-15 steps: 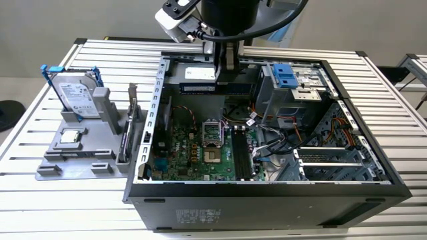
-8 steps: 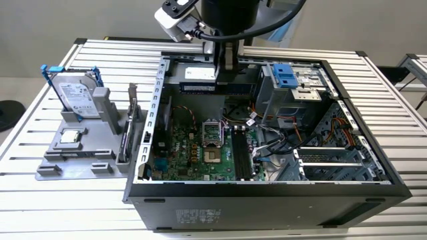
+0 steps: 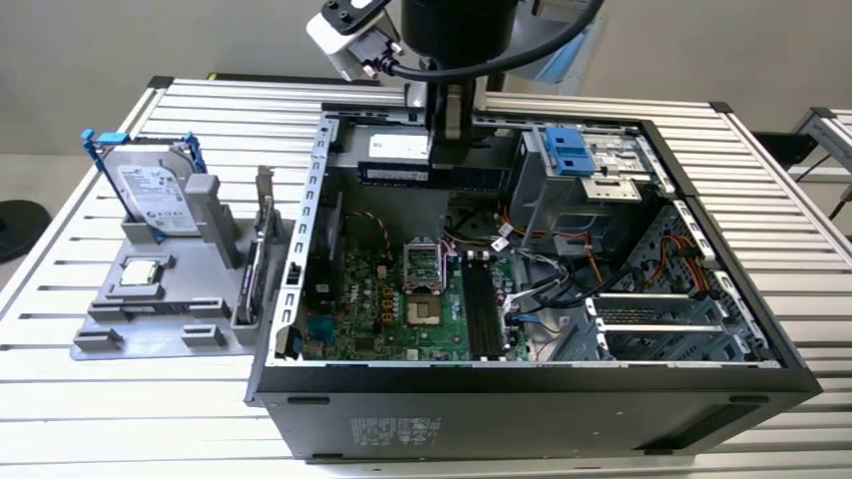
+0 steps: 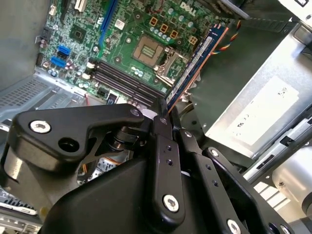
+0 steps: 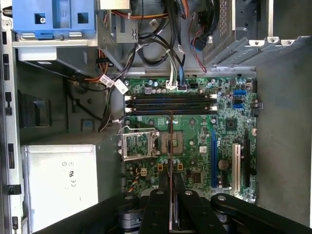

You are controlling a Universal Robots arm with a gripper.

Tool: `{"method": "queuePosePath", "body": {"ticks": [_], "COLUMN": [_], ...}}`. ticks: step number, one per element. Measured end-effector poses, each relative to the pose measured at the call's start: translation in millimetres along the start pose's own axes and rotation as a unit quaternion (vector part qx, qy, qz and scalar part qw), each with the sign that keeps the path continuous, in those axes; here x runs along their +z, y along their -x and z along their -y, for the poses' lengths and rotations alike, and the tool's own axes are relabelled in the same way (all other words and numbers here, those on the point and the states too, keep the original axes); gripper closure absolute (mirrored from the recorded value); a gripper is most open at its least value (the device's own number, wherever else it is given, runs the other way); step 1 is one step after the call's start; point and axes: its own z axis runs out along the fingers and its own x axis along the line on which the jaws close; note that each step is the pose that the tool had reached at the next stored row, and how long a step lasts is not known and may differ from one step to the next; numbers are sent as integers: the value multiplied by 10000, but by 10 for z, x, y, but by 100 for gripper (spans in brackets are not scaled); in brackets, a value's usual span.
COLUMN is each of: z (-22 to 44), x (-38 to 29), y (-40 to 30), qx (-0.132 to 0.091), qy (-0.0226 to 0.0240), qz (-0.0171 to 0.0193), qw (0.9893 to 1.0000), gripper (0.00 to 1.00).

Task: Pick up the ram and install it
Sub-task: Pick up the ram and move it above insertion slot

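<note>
My gripper (image 3: pixel 453 150) hangs over the far end of the open computer case (image 3: pixel 533 384), shut on the ram (image 3: pixel 429 176). The ram is a slim blue-green stick. In the second wrist view the ram (image 4: pixel 195 61) juts out from the closed fingertips of the gripper (image 4: pixel 165 114) toward the green motherboard (image 4: pixel 146 29). Seen edge-on in the first wrist view, the ram (image 5: pixel 170 146) is a thin line running out from the gripper (image 5: pixel 170 183) over the board. It stands crosswise to the long black memory slots (image 5: pixel 170 103), above them and apart from them.
A silver power supply (image 5: pixel 63 185), a blue drive bay (image 3: pixel 573 150) and loose cables (image 5: pixel 151 44) crowd the case beside the board. The processor socket (image 5: pixel 139 144) lies near the slots. Outside, at the exterior view's left, a grey fixture (image 3: pixel 147 319) holds a hard drive (image 3: pixel 154 190) and an upright card (image 3: pixel 259 249).
</note>
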Motion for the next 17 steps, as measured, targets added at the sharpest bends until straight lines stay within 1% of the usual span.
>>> {"method": "queuePosePath", "body": {"ticks": [9,17], "z": [0,0], "x": [0,0], "y": [0,0], "qx": [183,340], "qy": [-5,-9], "qz": [3,6], "qw": [9998,9994], "gripper": [100,100]}}
